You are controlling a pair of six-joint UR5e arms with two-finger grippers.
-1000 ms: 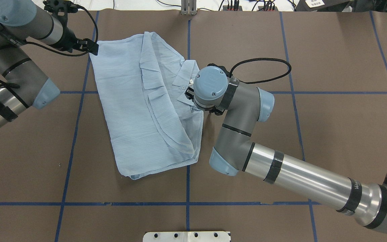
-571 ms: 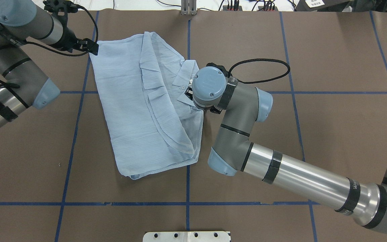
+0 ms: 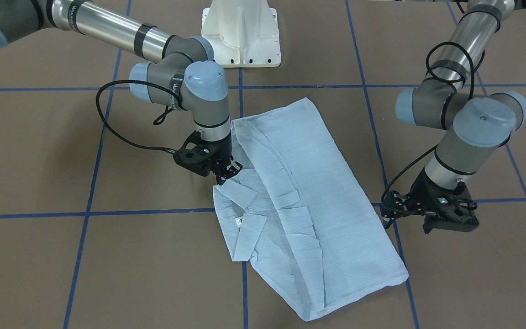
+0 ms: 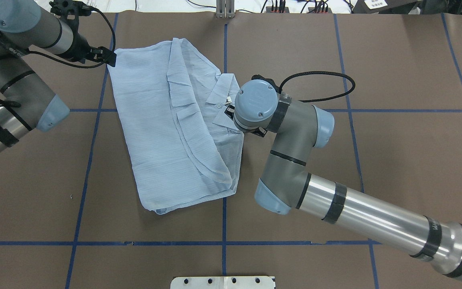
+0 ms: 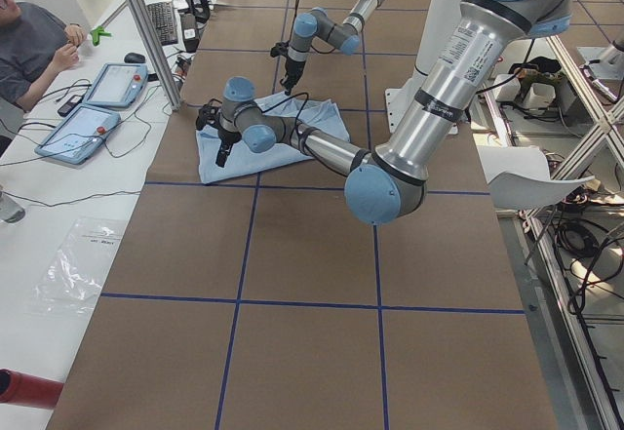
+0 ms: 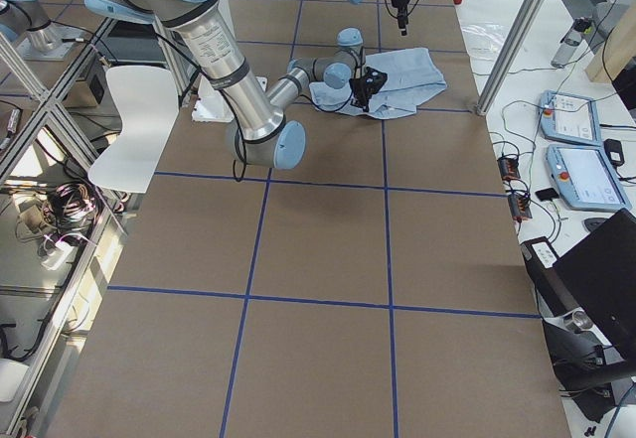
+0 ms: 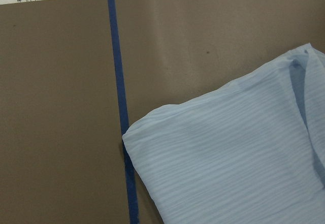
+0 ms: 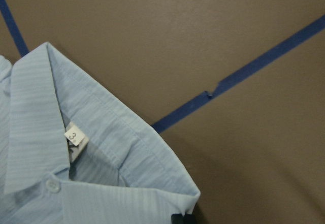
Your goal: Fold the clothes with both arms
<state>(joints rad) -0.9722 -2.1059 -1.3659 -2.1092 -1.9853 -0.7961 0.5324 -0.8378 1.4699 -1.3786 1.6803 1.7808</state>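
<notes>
The bench (image 4: 395,60) carries the shirt (image 4: 167,132) near its middle, folded into a long panel, so I judge only the last folds remain. The right arm (image 4: 359,216) bends down at the collar (image 8: 35,112) end and the left arm (image 4: 10,92) above the far corner (opposite ends, suited to a joint lift). The right pincer (image 3: 226,172) meets the cloth beside the collar and the left pincer (image 4: 108,58) hovers above the flat-lying corner. How far either is open, I cannot tell.

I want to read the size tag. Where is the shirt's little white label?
In the right wrist view, the white label sits inside the collar, above a button. Overhead, it lies on the shirt beside the right gripper.
</notes>
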